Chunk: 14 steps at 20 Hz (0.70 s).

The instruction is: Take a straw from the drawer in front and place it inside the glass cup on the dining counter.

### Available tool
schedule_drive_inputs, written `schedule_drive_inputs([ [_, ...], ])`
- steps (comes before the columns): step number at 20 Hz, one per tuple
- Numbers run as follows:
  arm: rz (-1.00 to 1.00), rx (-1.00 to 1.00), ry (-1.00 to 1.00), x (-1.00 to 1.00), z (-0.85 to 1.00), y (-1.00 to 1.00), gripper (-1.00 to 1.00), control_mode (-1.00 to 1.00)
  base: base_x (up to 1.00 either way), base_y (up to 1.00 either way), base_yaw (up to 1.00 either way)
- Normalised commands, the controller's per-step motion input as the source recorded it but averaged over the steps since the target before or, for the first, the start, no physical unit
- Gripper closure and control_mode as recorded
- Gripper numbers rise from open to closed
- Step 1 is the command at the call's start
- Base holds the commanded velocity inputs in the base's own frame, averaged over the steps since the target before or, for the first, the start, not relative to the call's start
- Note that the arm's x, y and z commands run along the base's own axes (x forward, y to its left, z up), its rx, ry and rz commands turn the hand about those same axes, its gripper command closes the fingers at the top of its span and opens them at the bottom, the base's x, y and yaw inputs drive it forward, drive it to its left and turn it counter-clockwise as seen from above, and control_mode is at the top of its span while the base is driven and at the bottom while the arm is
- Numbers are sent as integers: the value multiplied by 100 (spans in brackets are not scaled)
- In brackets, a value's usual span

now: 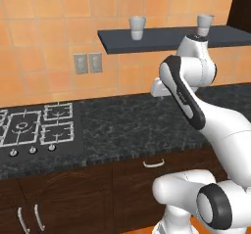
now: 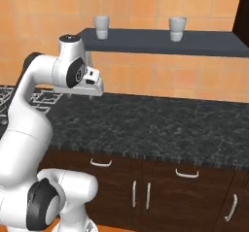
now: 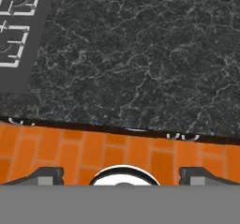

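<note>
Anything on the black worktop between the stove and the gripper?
No. In the left base view, bare black worktop runs from the stove to the open gripper.

Black speckled granite worktop [image 1: 132, 125] spanning the middle of both base views, its front edge above dark-brown cabinet fronts [image 2: 160, 187]. A gas hob [image 1: 29, 130] with white pan grates and three knobs is set into the worktop at the left of the left base view; in the hand view it occupies the upper left corner [image 3: 18, 26]. The rest of the visible granite is bare. A dark wall shelf [image 2: 160, 41] crosses the upper part of both base views and carries two white cups, well apart: left cup [image 2: 101, 27], right cup [image 2: 177, 28]. Orange tiled floor [image 3: 117, 153] lies below the worktop edge in the hand view.
</note>
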Motion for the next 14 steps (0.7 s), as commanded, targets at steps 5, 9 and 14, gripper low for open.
schedule_drive_inputs([
  [5,0,0,0,0,0,0,-100,100,-2,81,-62],
  [9,0,0,0,0,0,0,-100,100,0,46,-75],
  [14,0,0,0,0,0,0,-100,100,-3,49,-74],
])
